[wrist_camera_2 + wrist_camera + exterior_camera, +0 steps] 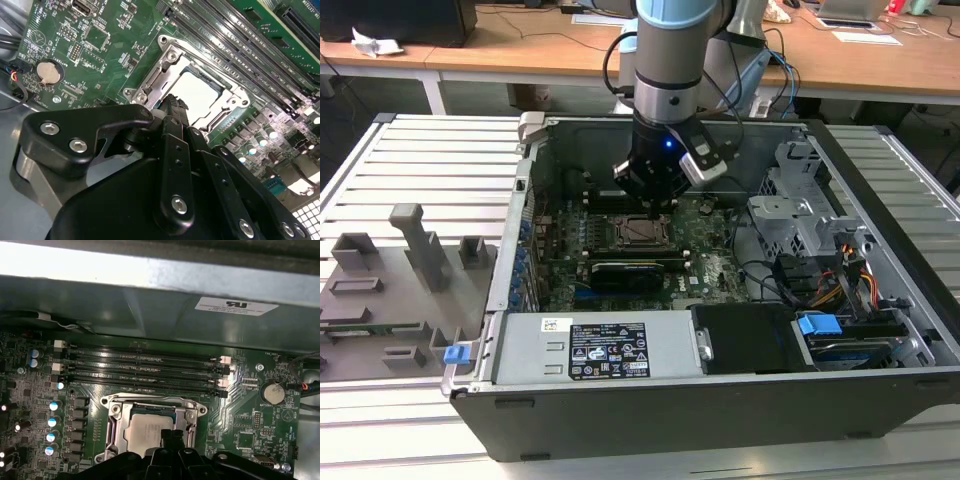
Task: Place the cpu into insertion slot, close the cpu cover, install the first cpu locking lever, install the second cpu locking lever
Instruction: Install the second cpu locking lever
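Cpu point(148, 432) sits in insertion slot point(186, 63), cpu cover point(114, 426) down around it. Gripper point(174, 102) hangs directly above the slot's edge, fingers point(173, 438) together and holding nothing. Memory slots point(145, 371) run just beside the insertion slot.

Gripper point(658, 203) over cpu cover point(116, 423); memory slots point(145, 371) close beside, above open.
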You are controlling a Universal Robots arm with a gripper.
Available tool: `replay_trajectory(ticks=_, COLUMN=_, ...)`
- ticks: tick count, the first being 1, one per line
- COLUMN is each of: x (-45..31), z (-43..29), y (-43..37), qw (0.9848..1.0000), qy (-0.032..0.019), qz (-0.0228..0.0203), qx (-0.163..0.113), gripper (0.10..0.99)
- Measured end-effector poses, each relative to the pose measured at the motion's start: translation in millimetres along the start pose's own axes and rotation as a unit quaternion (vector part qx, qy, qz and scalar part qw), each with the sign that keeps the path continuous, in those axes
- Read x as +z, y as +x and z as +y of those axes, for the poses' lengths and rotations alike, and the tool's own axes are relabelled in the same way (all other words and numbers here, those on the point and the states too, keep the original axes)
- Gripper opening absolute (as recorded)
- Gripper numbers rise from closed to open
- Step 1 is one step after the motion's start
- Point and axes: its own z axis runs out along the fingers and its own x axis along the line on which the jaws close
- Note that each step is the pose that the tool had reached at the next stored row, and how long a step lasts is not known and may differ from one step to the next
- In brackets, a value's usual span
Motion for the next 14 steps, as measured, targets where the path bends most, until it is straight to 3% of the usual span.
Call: replay_trajectory(ticks=14, x=-0.1, z=-5.5, y=0.5, qw=1.0000, qy=0.0000, qz=0.0000, qx=0.000, gripper=0.106)
